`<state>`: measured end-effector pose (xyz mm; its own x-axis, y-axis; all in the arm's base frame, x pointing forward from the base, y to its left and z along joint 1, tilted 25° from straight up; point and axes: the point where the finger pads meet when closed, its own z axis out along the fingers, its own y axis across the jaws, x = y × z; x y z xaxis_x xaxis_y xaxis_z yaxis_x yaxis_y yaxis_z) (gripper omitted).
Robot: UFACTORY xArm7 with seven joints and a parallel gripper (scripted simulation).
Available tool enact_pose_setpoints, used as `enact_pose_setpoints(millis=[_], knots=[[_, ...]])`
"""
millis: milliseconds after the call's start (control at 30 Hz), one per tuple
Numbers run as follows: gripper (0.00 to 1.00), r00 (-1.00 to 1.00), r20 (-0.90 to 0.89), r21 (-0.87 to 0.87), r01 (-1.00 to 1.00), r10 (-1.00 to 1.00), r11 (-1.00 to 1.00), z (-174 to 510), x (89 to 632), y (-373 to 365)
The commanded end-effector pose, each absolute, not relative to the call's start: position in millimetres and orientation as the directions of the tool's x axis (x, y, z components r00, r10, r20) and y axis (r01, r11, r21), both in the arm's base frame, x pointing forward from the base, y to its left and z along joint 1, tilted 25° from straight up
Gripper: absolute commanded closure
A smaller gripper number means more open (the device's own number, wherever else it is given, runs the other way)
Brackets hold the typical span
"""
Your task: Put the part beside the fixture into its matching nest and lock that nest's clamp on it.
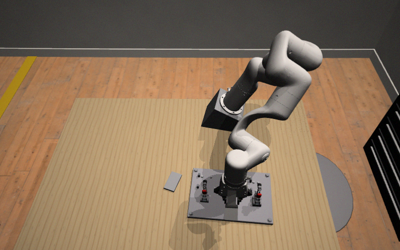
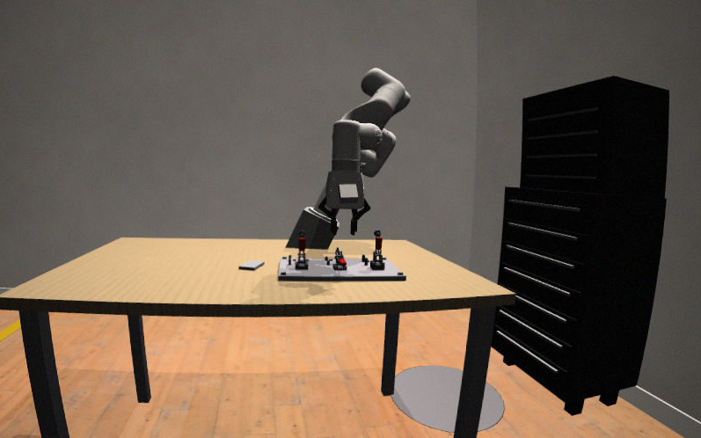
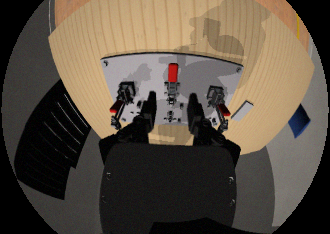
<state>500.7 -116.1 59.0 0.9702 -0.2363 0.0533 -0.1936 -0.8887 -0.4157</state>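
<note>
The pale, ribbed rectangular bench [image 1: 117, 139] [image 2: 178, 282] [image 3: 80, 41] carries the flat grey fixture plate [image 1: 214, 211] [image 2: 342, 278] [image 3: 120, 66], the landmark for what follows. The white, jointed robot arm [image 1: 288, 71] [image 2: 346, 141] reaches over that plate, with the black two-fingered gripper [image 1: 233, 188] [image 2: 343, 232] [image 3: 172, 100] hanging above its middle, fingers partly spread and nothing between them. On the plate, the middle toggle clamp with a flat-lying red handle [image 2: 342, 262] [image 3: 172, 72] looks shut; the black clamp with an upright red grip nearer the part [image 1: 204, 192] [image 2: 302, 243] [image 3: 223, 109] and its twin at the far side [image 1: 258, 195] [image 2: 377, 243] [image 3: 116, 106] look open. The thin grey rectangular part [image 1: 173, 181] [image 2: 251, 265] [image 3: 243, 111] lies flat beside the plate, not yet picked up. I judge the step in hand to be opening the middle clamp, presumably because its nest is the match, though the pads are too small to confirm that. Next calls for lowering onto its red handle and swinging it up, without brushing the outer clamps.
</note>
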Motion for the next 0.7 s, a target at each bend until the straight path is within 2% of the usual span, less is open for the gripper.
enact_pose_setpoints(millis=[0,667], knots=[[0.53,0.970,0.057,-0.416,-0.193,-0.238,-0.889,40,506,-109],[0.53,0.970,0.057,-0.416,-0.193,-0.238,-0.889,6,511,-95]])
